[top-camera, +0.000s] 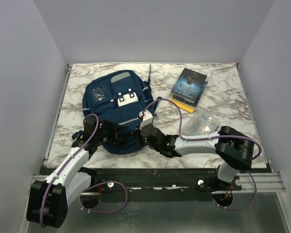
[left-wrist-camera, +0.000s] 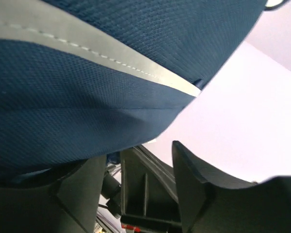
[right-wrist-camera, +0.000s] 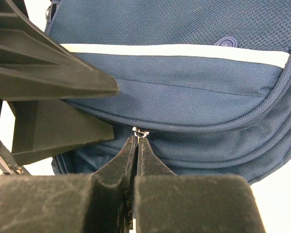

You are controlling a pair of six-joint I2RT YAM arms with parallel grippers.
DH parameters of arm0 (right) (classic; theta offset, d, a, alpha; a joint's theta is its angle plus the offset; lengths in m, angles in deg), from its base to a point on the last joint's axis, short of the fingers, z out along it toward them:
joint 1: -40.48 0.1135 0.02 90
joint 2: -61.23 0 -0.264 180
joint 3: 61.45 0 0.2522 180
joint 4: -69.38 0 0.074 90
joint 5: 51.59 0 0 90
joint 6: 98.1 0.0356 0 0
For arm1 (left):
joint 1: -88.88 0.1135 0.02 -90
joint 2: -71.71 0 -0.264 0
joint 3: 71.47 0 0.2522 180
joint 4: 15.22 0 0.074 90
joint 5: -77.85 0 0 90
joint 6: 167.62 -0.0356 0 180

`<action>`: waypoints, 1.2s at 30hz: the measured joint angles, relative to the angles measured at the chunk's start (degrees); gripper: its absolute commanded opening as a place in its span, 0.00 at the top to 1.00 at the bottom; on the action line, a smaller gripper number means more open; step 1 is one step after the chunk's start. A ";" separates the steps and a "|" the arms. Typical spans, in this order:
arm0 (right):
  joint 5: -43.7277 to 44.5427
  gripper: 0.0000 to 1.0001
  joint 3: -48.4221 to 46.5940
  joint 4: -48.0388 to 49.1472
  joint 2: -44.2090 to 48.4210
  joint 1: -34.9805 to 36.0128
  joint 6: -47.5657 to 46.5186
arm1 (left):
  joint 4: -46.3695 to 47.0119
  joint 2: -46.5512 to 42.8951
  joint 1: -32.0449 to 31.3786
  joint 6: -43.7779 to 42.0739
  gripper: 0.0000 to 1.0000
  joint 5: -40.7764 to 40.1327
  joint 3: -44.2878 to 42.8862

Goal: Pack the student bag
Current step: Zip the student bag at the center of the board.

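The table [top-camera: 223,77] has a white, marble-patterned top with grey veins. The bag [top-camera: 111,97] lies flat on its left half, front pockets facing up, its near end close to the table's near edge. On the right half, towards the back, a dark book [top-camera: 190,83] lies partly over a flat yellow thing [top-camera: 183,104] whose edge shows at its near side. A clear pouch [top-camera: 200,122] lies nearer, just beside them and well apart from the bag.

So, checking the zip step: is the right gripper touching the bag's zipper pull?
Touching. Right wrist view: the right gripper is shut on the zipper pull.
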 measured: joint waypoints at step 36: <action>-4.55 0.54 -5.92 -8.07 4.22 1.22 2.34 | -1.88 1.90 12.07 -17.77 1.00 6.67 -0.20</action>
